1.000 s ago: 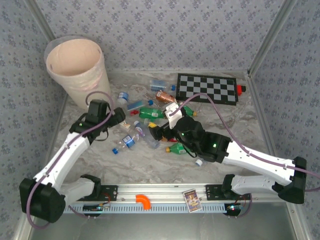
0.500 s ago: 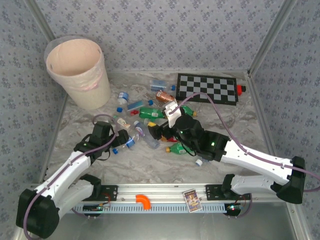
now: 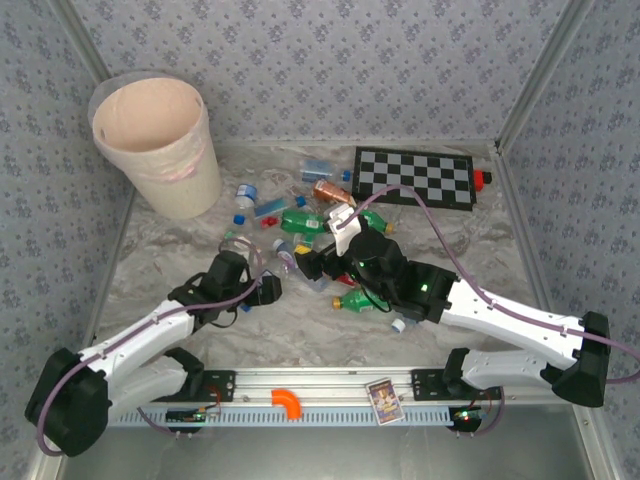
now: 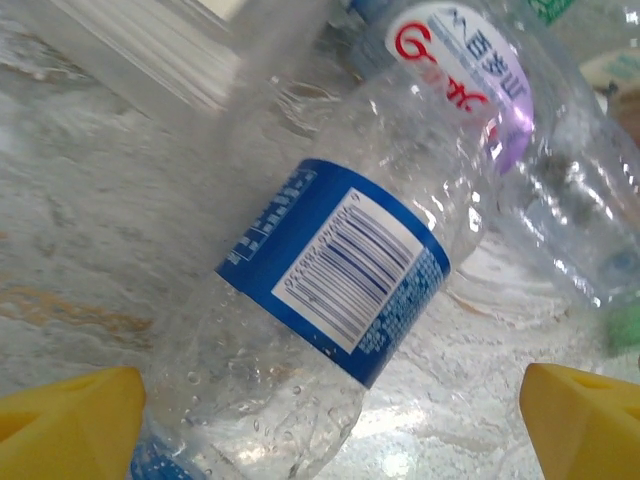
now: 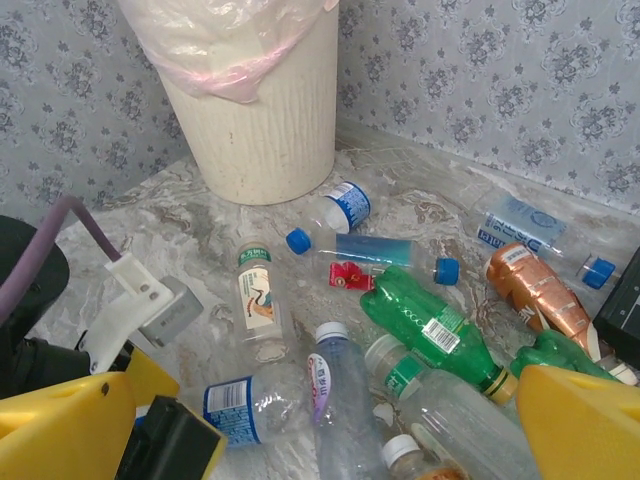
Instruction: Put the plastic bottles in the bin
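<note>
My left claw is spread wide, low over the worktop. A clear bottle with a blue barcode label lies on its side between the yellow fingertips. Just ahead of that claw lies a second clear bottle with a red-and-purple label. My right claw is wide too and holds nothing. The plastic bottles lie scattered ahead of it on the worktop, with a green bottle ahead and an orange bottle further right. The bin stands upright far ahead and to its left, well apart from both claws.
</note>
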Tool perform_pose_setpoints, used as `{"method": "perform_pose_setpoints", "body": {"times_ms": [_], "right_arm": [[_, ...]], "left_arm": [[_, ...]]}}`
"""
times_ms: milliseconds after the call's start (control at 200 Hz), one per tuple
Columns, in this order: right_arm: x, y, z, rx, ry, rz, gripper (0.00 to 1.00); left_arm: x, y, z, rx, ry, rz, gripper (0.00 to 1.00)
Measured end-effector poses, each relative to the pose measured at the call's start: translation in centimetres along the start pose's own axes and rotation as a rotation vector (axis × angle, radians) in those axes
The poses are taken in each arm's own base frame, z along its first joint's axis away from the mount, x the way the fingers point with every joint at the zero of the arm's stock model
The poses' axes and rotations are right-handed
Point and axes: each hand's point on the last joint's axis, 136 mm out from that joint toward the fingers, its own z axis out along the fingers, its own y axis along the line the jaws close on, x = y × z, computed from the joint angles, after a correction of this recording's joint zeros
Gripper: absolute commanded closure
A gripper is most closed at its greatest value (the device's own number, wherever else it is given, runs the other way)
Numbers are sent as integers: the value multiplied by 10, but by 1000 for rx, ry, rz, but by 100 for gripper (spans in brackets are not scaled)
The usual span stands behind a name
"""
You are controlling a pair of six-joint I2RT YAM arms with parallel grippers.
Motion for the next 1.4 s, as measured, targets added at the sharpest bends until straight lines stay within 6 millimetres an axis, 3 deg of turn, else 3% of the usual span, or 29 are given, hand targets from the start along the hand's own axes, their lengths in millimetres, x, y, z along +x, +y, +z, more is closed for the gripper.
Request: {"method": "perform_pose_setpoints", "body": {"times_ms": [265, 620, 815, 895, 970, 1144, 1234, 1399], "right_arm": [[0, 1, 0, -7, 2, 1, 1], [1, 1, 0, -6, 3, 0, 0], [1, 1, 0, -6, 3, 1, 0], [0, 1, -1, -6, 2, 1, 1], [0, 1, -1, -6, 3, 1, 0], [0, 1, -1, -6, 2, 6, 0], [0, 1, -1, -6, 1, 9, 1], [0, 1, -1, -6, 1, 13, 0]], "left_arm": [[17, 8, 13, -80, 61, 93, 4], [7, 11, 33, -191, 101, 202, 10], [9, 16, 42, -232, 129, 236, 25], [11, 16, 44, -240, 139, 251, 27], [13, 14, 45, -239, 141, 263, 35], [15, 9, 43, -236, 139, 288, 39], [12, 7, 39, -233, 121, 284, 48], [3, -2, 24, -200, 71, 275, 47]]}}
